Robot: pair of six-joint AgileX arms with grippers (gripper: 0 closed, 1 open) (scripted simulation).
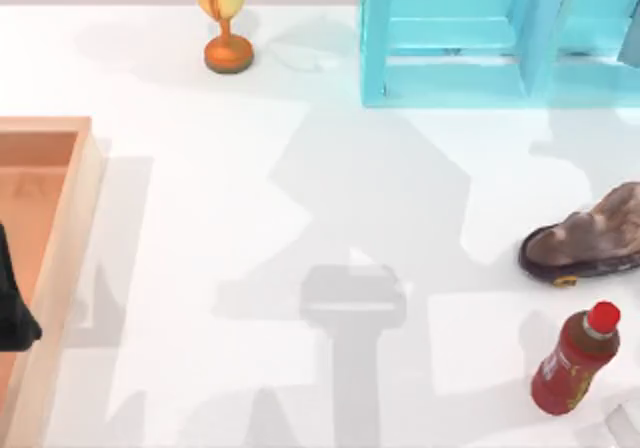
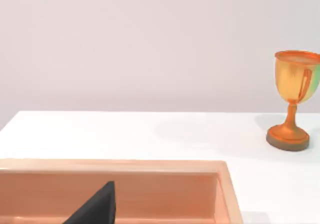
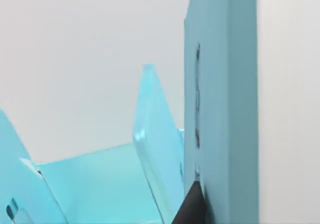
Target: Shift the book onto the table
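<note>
The book [image 3: 220, 104] is a tall blue slab with a white face beside it, standing very close in the right wrist view. In the top view it appears as a bluer slanted board [image 1: 545, 28] inside the cyan shelf unit [image 1: 450, 78] at the back right. One dark fingertip [image 3: 192, 209] of my right gripper lies against the book's side. The white table [image 1: 200, 218] spreads out below. My left gripper [image 1: 15, 308] hangs as a dark shape over the wooden tray [image 1: 75, 218] at the left edge, and one of its fingers [image 2: 97, 206] shows in the left wrist view.
A gold trophy [image 1: 225, 18] stands at the back, left of the shelf. At the right, a brown shoe [image 1: 590, 238] lies with a red bottle [image 1: 580, 358] in front of it. A tilted cyan panel [image 3: 155, 149] of the shelf stands beside the book.
</note>
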